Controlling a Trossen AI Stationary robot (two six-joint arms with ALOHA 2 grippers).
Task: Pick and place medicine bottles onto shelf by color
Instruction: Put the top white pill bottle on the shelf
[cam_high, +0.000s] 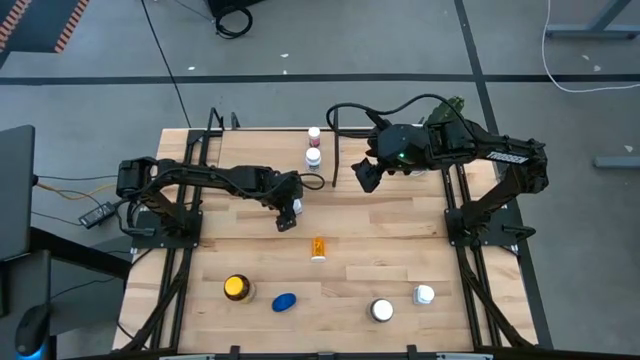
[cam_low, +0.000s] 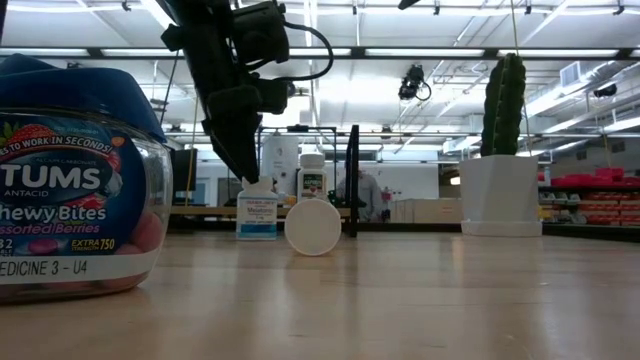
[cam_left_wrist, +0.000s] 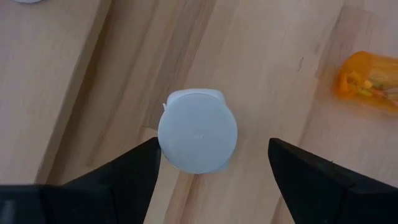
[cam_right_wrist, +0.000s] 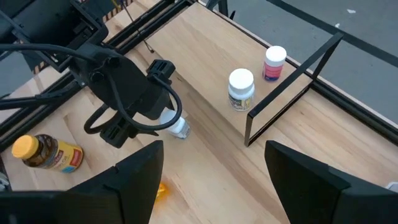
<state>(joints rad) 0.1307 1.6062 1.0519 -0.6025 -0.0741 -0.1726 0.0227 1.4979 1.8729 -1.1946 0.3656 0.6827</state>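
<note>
A white-capped medicine bottle (cam_left_wrist: 198, 130) stands upright on the table, just in front of the shelf (cam_high: 270, 145). My left gripper (cam_left_wrist: 213, 144) hangs open over it, pointing steeply down, one finger on either side of the cap and apart from it; the same gripper (cam_high: 288, 218) shows in the high view. My right gripper (cam_high: 365, 178) is open and empty, held high near the shelf's right end. Two white-capped bottles (cam_right_wrist: 240, 89) (cam_right_wrist: 274, 63) stand on the shelf. A small orange bottle (cam_high: 318, 247) lies on its side on the table, near my left gripper.
Along the near edge stand an amber bottle with a yellow lid (cam_high: 237, 288), a blue one (cam_high: 285, 302) and two white ones (cam_high: 382, 310) (cam_high: 424, 295). Thin black rods (cam_right_wrist: 280, 102) frame the shelf. A cactus in a white pot (cam_low: 500, 180) stands at the far right.
</note>
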